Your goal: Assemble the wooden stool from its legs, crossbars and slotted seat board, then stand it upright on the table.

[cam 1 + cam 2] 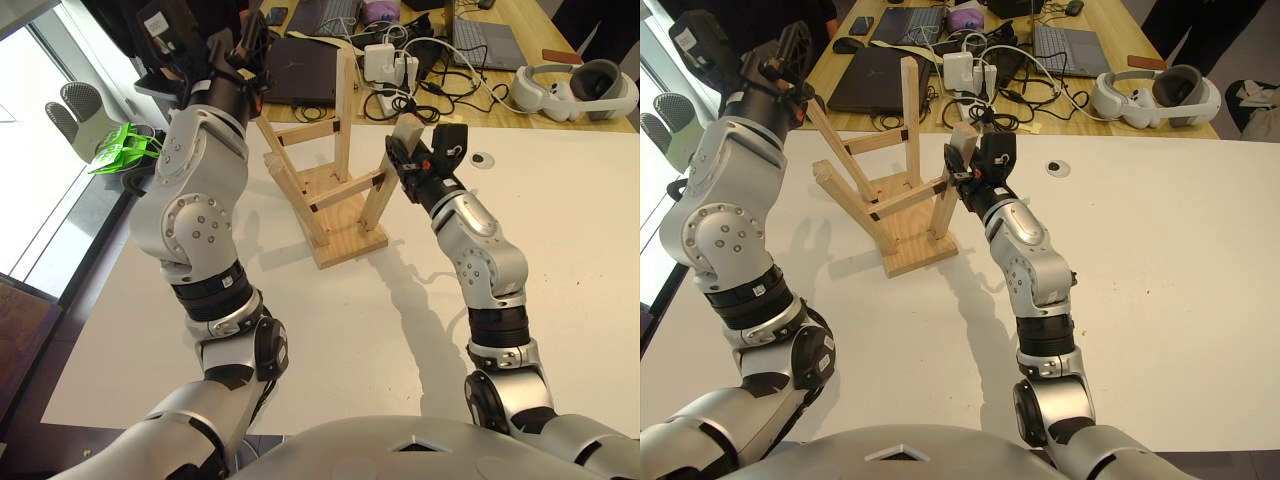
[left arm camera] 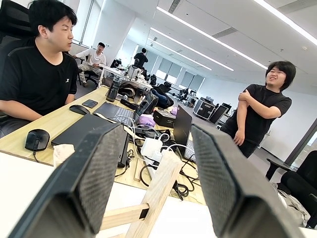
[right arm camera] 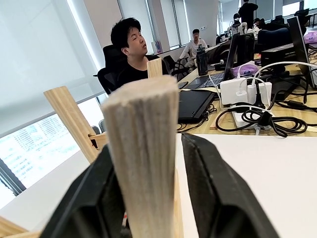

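The stool [image 1: 335,190] appears fully assembled but inverted: the seat board [image 1: 352,246] lies on the white table [image 1: 560,250] toward 11 o'clock of the tabletop, the legs [image 1: 908,110] point upward, and the crossbars [image 1: 902,196] are seated between them. The step in hand is judged to be the final one, turning the stool over to stand it upright. The right gripper [image 1: 962,160] is at the 3 o'clock side of the stool, its jaws closed narrowly on the top end of the nearest leg [image 3: 143,158], with both fingers [image 3: 84,198] pressed against the wood. The left gripper [image 1: 788,58] is at the 10 o'clock side, above the slanted leg [image 1: 845,165], with its jaws partly open and holding nothing. In the left wrist view a leg end [image 2: 161,183] shows in the gap, apart from both pads [image 2: 94,183]. The next move calls for lowering the left gripper onto a leg end and closing it, then lifting with both arms together and rotating the stool through a half turn. Apply an even grip, since a one-sided pull may loosen a crossbar joint
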